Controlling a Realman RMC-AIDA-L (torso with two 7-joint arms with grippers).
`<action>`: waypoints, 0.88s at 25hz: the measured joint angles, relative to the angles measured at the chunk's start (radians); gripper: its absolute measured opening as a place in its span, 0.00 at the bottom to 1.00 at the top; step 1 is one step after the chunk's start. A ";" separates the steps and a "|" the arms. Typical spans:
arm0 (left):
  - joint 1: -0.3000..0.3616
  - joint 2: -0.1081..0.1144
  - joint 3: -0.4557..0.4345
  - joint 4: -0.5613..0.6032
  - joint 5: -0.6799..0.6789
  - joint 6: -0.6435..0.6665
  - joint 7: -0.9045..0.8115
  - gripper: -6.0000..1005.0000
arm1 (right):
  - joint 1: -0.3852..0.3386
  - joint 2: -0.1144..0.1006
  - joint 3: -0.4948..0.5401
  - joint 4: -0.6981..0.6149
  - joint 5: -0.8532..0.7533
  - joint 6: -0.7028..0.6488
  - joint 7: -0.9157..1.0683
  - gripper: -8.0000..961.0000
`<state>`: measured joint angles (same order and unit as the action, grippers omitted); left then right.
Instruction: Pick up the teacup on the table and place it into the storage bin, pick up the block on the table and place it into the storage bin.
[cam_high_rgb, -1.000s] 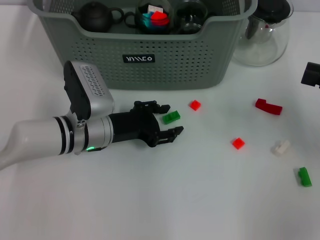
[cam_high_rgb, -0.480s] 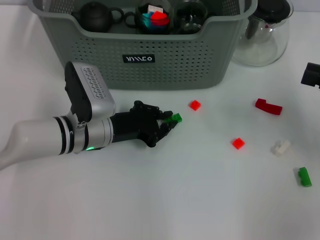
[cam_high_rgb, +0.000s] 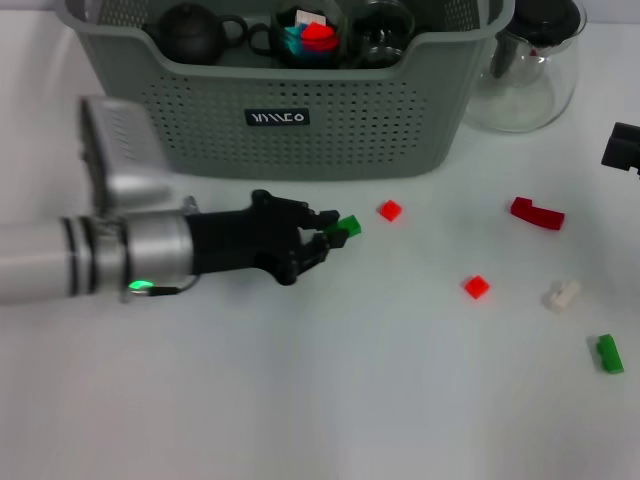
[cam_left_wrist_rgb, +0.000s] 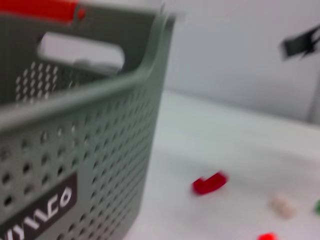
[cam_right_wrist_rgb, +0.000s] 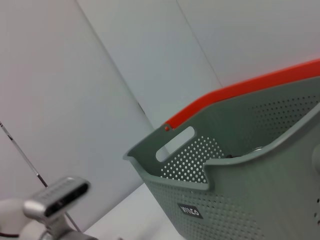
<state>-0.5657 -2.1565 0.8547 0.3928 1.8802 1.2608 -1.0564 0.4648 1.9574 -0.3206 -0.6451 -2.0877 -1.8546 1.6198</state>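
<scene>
- You see a white bench (cam_high_rgb: 330, 380) backed by pale grey wall panels.
- Storage bin (cam_high_rgb: 300, 110) sits at the far side; red, white and green blocks lie scattered on your right.
- Left gripper (cam_high_rgb: 332, 235) in front of the bin: fingers clenched on the green block (cam_high_rgb: 346, 227).
- Right gripper (cam_high_rgb: 622, 148) at the right edge: fingers' state can't be told.

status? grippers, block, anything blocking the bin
Left gripper shut on green block, low over the table, in front of storage bin. Right gripper parked at right edge. Bin's front wall between block and opening; nothing else in the way.
</scene>
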 joint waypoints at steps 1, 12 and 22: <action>0.019 0.004 -0.002 0.048 0.013 0.056 -0.040 0.19 | 0.002 0.000 0.000 0.000 0.000 0.000 0.000 0.54; 0.021 0.057 -0.247 0.340 -0.027 0.566 -0.336 0.19 | 0.005 0.005 -0.001 -0.001 0.000 0.016 -0.009 0.54; -0.217 0.112 -0.090 0.652 0.012 0.160 -0.897 0.19 | 0.008 0.009 -0.002 0.001 0.000 0.017 -0.020 0.54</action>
<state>-0.7824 -2.0442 0.7644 1.0451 1.8924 1.4212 -1.9538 0.4728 1.9665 -0.3222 -0.6445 -2.0877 -1.8375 1.5998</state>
